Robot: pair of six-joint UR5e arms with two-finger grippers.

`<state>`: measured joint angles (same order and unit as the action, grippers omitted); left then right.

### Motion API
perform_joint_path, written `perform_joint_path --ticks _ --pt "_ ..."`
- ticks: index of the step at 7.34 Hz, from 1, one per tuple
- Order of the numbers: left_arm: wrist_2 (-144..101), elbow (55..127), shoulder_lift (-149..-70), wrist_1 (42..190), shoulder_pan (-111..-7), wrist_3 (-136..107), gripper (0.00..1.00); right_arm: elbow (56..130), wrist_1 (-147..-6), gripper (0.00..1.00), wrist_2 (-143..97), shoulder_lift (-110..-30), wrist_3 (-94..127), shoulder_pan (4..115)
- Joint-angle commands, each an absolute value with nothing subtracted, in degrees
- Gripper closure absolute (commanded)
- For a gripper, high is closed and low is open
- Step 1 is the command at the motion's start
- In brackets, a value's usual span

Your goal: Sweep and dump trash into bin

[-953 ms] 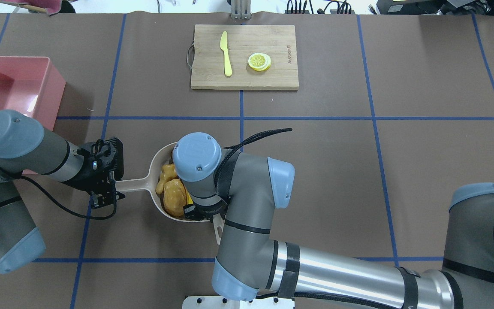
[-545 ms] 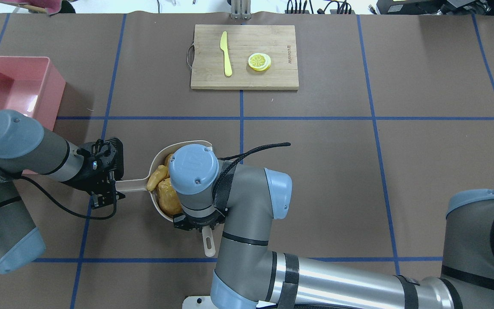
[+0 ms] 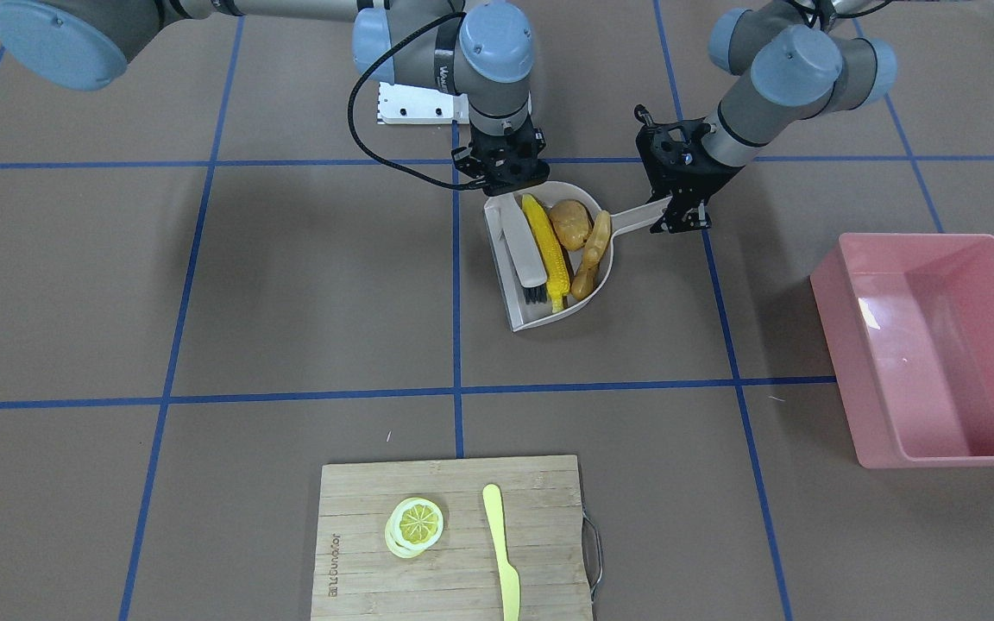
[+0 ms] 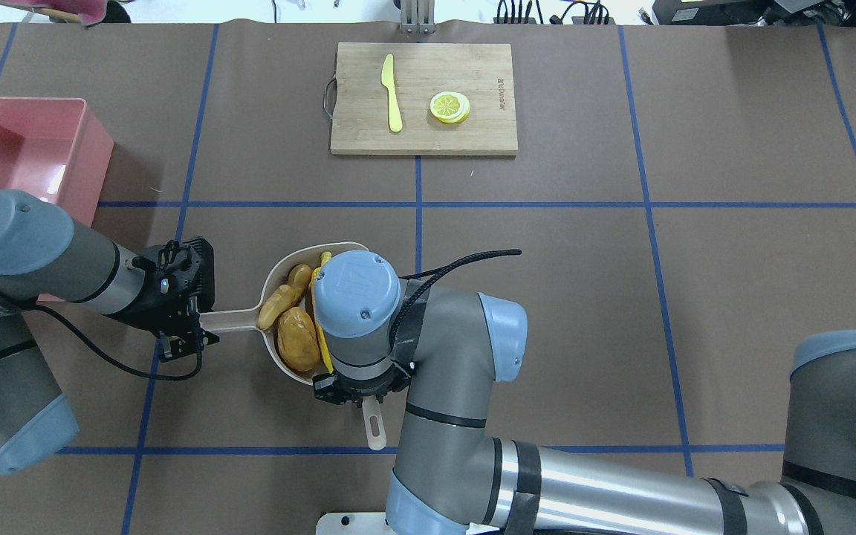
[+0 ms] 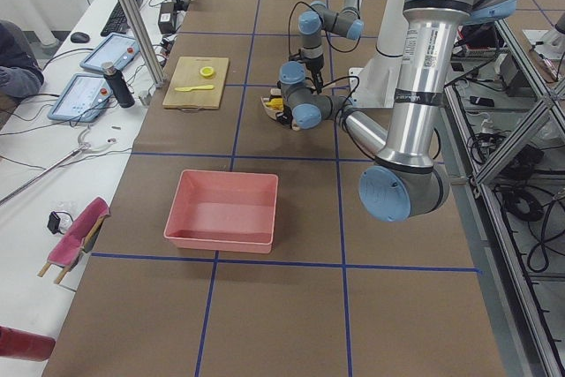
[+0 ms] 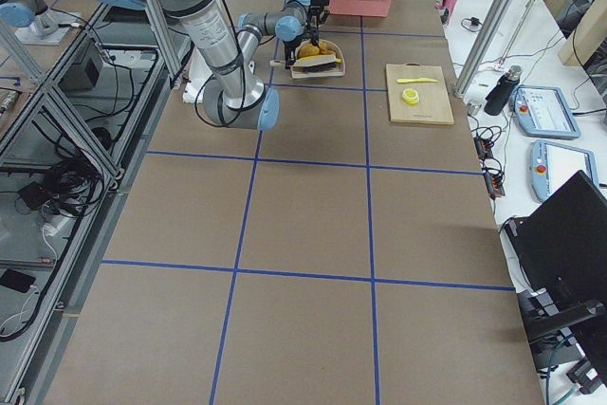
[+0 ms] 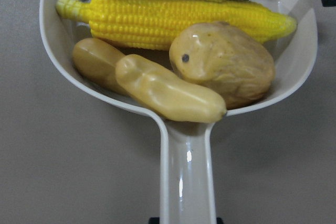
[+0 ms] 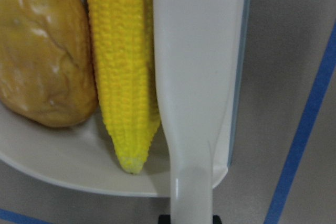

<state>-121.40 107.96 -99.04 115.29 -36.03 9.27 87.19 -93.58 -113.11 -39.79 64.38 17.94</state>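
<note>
The corn cob (image 3: 546, 241), potato (image 3: 570, 222) and ginger root (image 3: 594, 254) lie in a beige dustpan (image 3: 540, 319) on the table. My left gripper (image 4: 194, 327) is shut on the dustpan's handle (image 4: 231, 321). My right gripper (image 4: 357, 390) is shut on a white brush (image 3: 521, 250) that lies in the pan, against the corn (image 8: 123, 77). The left wrist view shows the ginger (image 7: 163, 87) and potato (image 7: 226, 61) nearest the handle, with the corn (image 7: 173, 19) behind. The pink bin (image 4: 93, 148) stands at the far left, apart from the pan.
A wooden cutting board (image 4: 487, 134) at the table's far middle carries a pale yellow knife (image 4: 392, 93) and a lemon slice (image 4: 449, 106). My right arm's wrist hangs over the pan's right half in the overhead view.
My right wrist moved left over the pan, then back right. The brush handle now points straight at the near edge. The corn now shows beside the potato. The left arm has not moved.
</note>
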Motion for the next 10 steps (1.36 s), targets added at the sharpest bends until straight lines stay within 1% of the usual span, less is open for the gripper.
perform_joint_path --ticks 1,4,6,9,10 --pt "-121.46 108.02 -98.88 115.92 -36.04 6.79 1.00 93.13 -97.80 1.00 -113.20 -43.05 63.20 18.54" --pt "-121.64 108.02 -98.88 118.99 -36.04 5.54 1.00 100.35 -103.33 1.00 -113.47 -47.18 60.14 18.90" --pt "-122.69 108.02 -98.79 122.15 -36.04 3.10 1.00 108.24 -110.35 1.00 -113.29 -51.40 57.49 21.26" --pt "-122.61 108.02 -97.04 131.62 -36.47 -0.87 1.00 119.06 -115.30 1.00 -113.46 -61.14 49.18 30.54" --pt "-122.43 108.37 -95.38 134.71 -38.21 -1.57 1.00 121.96 -115.14 1.00 -113.47 -65.78 46.52 33.11"
